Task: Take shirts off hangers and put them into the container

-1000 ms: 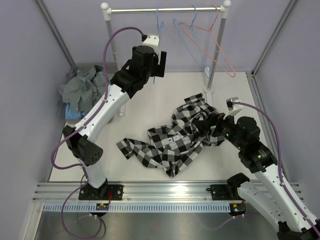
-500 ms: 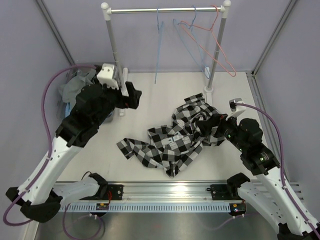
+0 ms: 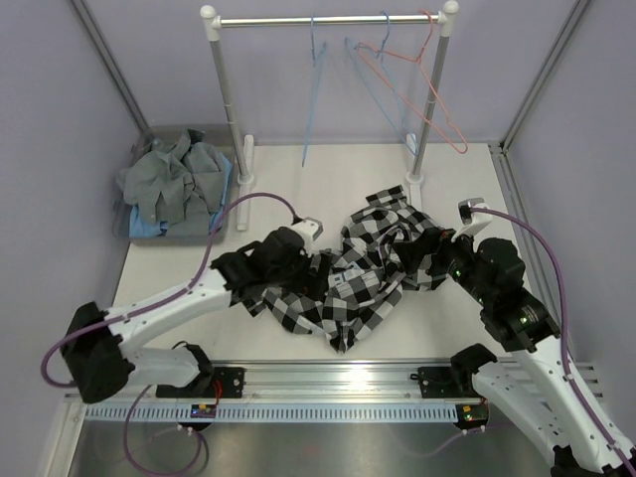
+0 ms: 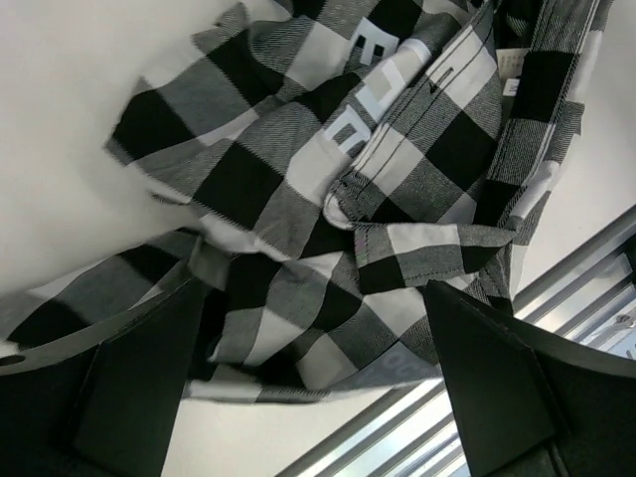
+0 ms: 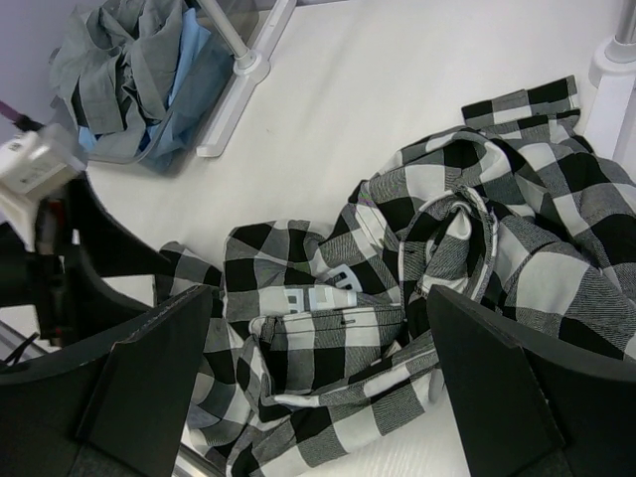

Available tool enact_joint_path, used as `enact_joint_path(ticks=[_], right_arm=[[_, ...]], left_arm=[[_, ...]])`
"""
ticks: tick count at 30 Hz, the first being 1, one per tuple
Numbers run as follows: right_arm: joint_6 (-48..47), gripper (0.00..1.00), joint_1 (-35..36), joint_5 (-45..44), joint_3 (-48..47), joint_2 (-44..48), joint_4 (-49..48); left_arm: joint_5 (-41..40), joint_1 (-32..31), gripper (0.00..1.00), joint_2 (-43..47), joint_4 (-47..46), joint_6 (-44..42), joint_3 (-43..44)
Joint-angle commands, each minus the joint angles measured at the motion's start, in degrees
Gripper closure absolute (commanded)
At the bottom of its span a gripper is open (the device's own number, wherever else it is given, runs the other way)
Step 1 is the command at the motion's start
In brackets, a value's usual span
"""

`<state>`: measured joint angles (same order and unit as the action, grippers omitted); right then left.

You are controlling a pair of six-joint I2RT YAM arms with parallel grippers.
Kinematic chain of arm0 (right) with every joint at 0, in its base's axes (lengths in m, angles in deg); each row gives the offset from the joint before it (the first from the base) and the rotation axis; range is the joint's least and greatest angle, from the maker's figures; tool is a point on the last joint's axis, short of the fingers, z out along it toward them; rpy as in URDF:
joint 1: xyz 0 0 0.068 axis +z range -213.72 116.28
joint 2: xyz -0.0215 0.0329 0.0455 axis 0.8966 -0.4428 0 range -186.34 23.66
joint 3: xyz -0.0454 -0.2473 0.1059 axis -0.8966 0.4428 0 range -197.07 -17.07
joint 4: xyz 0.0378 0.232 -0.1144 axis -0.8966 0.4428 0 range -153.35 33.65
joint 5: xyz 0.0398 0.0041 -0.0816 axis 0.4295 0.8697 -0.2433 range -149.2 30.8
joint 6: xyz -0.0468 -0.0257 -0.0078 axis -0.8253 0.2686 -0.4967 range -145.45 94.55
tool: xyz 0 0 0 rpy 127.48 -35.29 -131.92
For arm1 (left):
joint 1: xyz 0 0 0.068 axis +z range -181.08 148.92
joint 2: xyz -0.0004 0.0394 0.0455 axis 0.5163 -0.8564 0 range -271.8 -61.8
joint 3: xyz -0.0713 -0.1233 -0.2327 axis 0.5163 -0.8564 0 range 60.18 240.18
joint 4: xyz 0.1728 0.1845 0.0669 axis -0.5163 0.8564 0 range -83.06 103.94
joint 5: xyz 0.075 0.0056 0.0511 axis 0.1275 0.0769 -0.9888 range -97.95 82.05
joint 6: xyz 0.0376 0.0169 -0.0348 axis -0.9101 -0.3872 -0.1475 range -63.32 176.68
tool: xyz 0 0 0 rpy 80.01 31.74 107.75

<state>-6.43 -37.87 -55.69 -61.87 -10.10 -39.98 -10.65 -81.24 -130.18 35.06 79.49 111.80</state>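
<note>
The checked shirt (image 3: 366,270) lies crumpled on the counter (image 3: 298,189). The left gripper (image 3: 316,266) is at its nine o'clock and the right gripper (image 3: 429,256) at three, both jaws wide, holding nothing.

- Rack bar (image 3: 328,19): silver, horizontal, spanning the far end of the table between two white posts.
- Left post (image 3: 225,94): ball cap on top, leans slightly in the top view. It stands on a long white foot (image 5: 238,99) resting flat on the table.
- Right post (image 3: 433,94): same cap. Its rounded white base (image 5: 614,70) sits on the table near the far right corner.
- Table top (image 3: 298,189): off-white, matte.
- Walls (image 3: 268,89): plain lavender on the back and both sides.
- Corner struts (image 3: 109,65): grey, running diagonally; a second one is on the right (image 3: 542,75).
- Rail (image 3: 338,376): grooved aluminium, along the near edge of the table.
- Toothed white strip (image 3: 328,410): just in front of the rail, parallel to it.
</note>
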Motion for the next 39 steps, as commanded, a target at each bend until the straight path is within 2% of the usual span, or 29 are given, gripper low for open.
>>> enact_joint_path(ticks=[1, 2, 11, 15, 19, 27, 30, 31, 34, 35, 37, 39], right_arm=[[-1.18, 0.01, -0.09, -1.13, -2.66, 0.97, 1.14], [-1.27, 0.01, -0.09, -1.22, -2.93, 1.15, 1.49], [-1.80, 0.01, -0.09, -1.84, -2.40, 2.38, 2.38], [-1.89, 0.01, -0.09, -1.49, -2.40, 1.86, 2.38], [-1.98, 0.01, -0.09, -1.14, -2.05, 1.94, 2.20], [-2.33, 0.01, -0.09, -1.22, -1.79, 2.12, 2.11], [-2.41, 0.00, -0.09, -1.40, -1.79, 2.21, 2.02], [-2.42, 0.01, -0.18, -1.40, -1.70, 2.21, 2.02], [-2.42, 0.00, -0.09, -1.40, -1.52, 2.12, 1.76], [-2.42, 0.01, -0.09, -1.31, -1.52, 2.12, 1.76], [-2.42, 0.01, -0.09, -1.31, -1.43, 2.03, 1.67], [-2.50, 0.00, -0.09, -1.40, -1.43, 1.94, 1.67]], left_arm=[[-0.03, -1.26, 0.01, -5.43, -10.53, 1.63, 1.38], [0.15, -1.27, 0.01, -8.58, -11.06, 1.36, 2.69], [4.63, -2.84, 0.01, -18.18, -19.15, -0.48, 6.39], [2.88, -3.99, 0.01, -22.93, -20.55, -0.84, 7.80], [-2.39, -4.52, 0.01, -28.90, -20.73, -0.40, 9.38], [-6.87, -5.31, 0.02, -34.89, -20.56, 0.66, 9.73], [-10.03, -5.40, 0.19, -37.34, -18.54, 3.29, 9.12], [-10.31, -5.40, 0.33, -37.79, -18.45, 3.99, 8.77], [-10.66, -5.40, 0.61, -38.93, -18.45, 6.10, 6.84], [-10.66, -5.40, 0.76, -39.11, -18.36, 6.80, 6.31], [-11.01, -5.40, 0.99, -38.85, -18.36, 7.42, 4.82], [-12.15, -5.40, 1.00, -37.71, -18.28, 8.21, 3.67]])
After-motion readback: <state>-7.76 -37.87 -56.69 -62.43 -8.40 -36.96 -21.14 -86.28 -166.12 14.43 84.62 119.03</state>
